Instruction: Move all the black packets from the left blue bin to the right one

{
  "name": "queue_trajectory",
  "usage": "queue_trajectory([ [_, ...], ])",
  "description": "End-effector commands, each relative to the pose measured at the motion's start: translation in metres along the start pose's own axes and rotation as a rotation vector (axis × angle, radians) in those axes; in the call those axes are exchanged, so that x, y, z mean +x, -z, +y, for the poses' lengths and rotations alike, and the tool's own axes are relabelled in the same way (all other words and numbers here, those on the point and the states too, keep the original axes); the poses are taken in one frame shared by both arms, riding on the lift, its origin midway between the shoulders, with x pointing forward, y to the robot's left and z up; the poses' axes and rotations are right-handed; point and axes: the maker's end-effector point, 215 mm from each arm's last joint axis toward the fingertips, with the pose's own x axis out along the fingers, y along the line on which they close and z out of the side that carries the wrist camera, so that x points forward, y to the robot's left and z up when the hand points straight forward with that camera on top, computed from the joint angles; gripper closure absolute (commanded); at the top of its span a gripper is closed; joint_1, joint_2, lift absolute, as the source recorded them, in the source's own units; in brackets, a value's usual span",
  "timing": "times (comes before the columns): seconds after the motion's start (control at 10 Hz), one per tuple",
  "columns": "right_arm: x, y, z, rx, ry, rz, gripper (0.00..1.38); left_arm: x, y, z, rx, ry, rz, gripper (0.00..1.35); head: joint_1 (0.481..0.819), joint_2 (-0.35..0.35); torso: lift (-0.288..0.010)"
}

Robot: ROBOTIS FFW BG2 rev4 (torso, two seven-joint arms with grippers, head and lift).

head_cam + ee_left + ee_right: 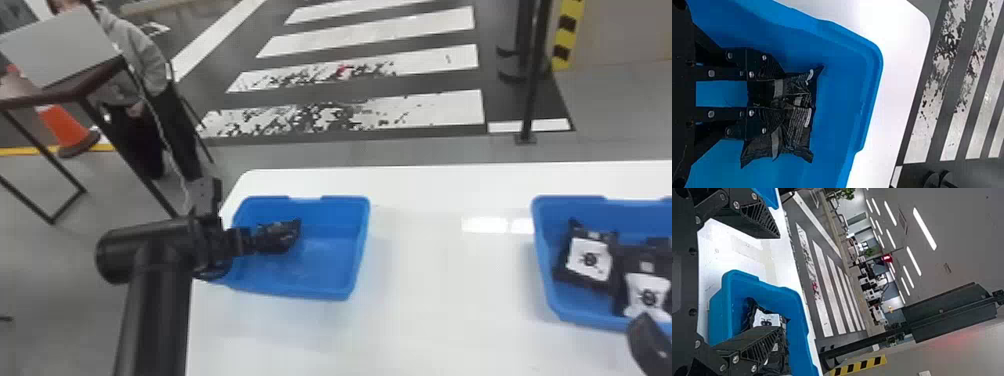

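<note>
Near the right bin (541, 260), the right claw (774, 286) gapes wide, holding nothing. In the left bin (320, 265), the left claw (782, 94), fingers part-closed, pinches a crumpled black packet (799, 90); its loose folds could slip during lifting. White labels (589, 259) on two packets (634, 259) carry buglike marks, no legible words
</note>
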Motion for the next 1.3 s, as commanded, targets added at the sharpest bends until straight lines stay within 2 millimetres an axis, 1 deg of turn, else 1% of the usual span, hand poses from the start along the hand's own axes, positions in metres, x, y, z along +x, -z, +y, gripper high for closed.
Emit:
queue_trajectory([
  [0.0,0.0,0.003,0.0,0.007,-0.001,0.007,0.22,-0.006,-0.009,-0.003,0.046,0.0,-0.047,1.21,0.695,0.35,-0.138],
  [0.1,0.0,0.003,0.0,0.011,-0.003,0.006,0.22,-0.022,-0.017,-0.013,0.069,0.013,-0.086,1.21,0.695,0.35,-0.138],
  [0.2,0.0,0.003,0.0,0.011,-0.003,0.006,0.22,-0.035,-0.016,-0.032,0.078,0.059,-0.121,1.21,0.695,0.35,-0.138],
  [0.3,0.001,0.0,0.001,0.012,-0.004,0.0,0.22,-0.059,-0.015,-0.056,0.094,0.12,-0.171,1.21,0.695,0.349,-0.138],
  [0.4,0.001,-0.001,0.002,0.012,-0.009,-0.002,0.22,-0.085,-0.017,-0.079,0.121,0.175,-0.224,1.21,0.695,0.33,-0.138],
  [0.5,0.002,-0.004,0.003,0.016,-0.014,-0.008,0.22,-0.11,-0.015,-0.104,0.153,0.227,-0.263,1.21,0.695,0.307,-0.138],
  [0.6,0.004,-0.006,0.006,0.024,-0.028,-0.014,0.22,-0.134,-0.01,-0.144,0.18,0.326,-0.301,1.21,0.695,0.281,-0.138],
  [0.7,0.008,-0.009,0.01,0.033,-0.051,-0.019,0.22,-0.152,-0.001,-0.18,0.197,0.417,-0.318,1.21,0.695,0.243,-0.138],
  [0.8,0.013,-0.017,0.019,0.045,-0.084,-0.032,0.22,-0.168,0.015,-0.22,0.209,0.518,-0.32,1.21,0.695,0.218,-0.138],
  [1.0,0.027,-0.024,0.04,0.056,-0.173,-0.019,0.22,-0.184,0.04,-0.277,0.224,0.659,-0.297,1.21,0.695,0.131,-0.138],
  [1.1,0.033,-0.024,0.05,0.061,-0.218,0.0,0.22,-0.188,0.05,-0.301,0.232,0.716,-0.277,1.21,0.695,0.097,-0.138],
  [1.2,0.039,-0.027,0.059,0.063,-0.258,0.01,0.22,-0.192,0.057,-0.319,0.238,0.761,-0.261,1.21,0.695,0.069,-0.138],
])
